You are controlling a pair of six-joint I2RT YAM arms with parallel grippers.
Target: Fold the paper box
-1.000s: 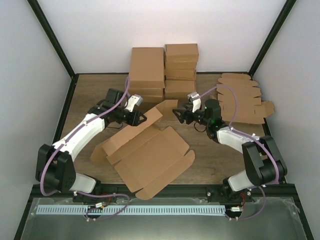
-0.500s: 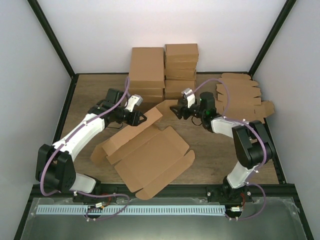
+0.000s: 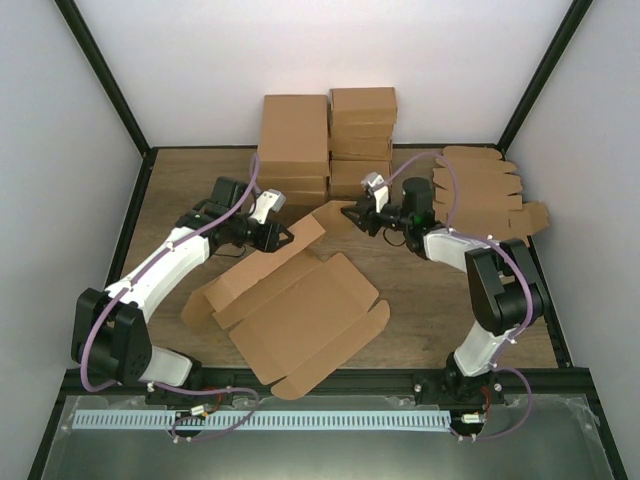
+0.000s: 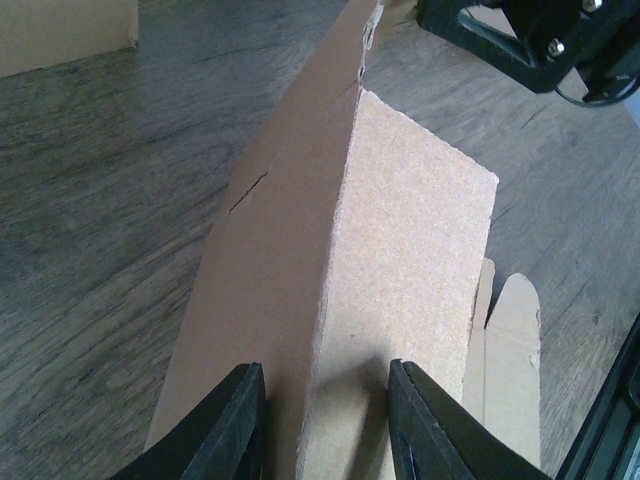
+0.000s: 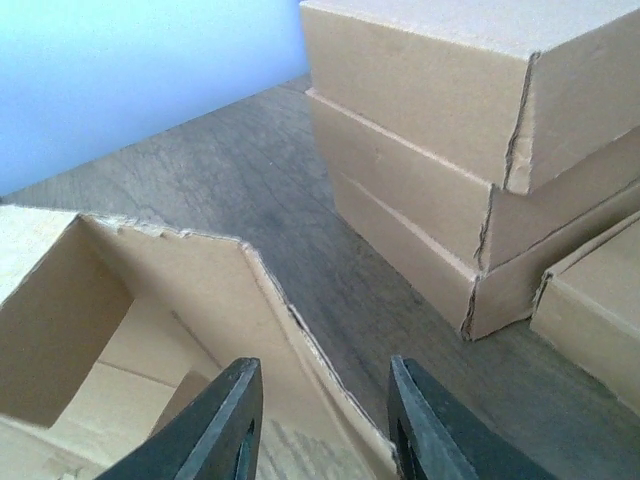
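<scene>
Left wrist view: paper box [image 4: 330, 300] runs off the bottom edge, and the left fingers [image 4: 225, 430] are cropped there too. Right wrist view: right fingers [image 5: 225, 420] cropped at the bottom, so can't tell if they touch the cardboard. Stacked boxes [image 5: 430, 150] cut by top and right edges.

wooden table [image 3: 180, 190] with the paper box [image 3: 300, 320], stacked boxes [image 3: 330, 140] behind, apparently flat blanks [image 3: 490, 200] at right

the paper box [image 4: 420, 250] is matt brown cardboard, rough and fibrous on its inner face; the desk [image 4: 100, 200] is matt, grained wood.
</scene>
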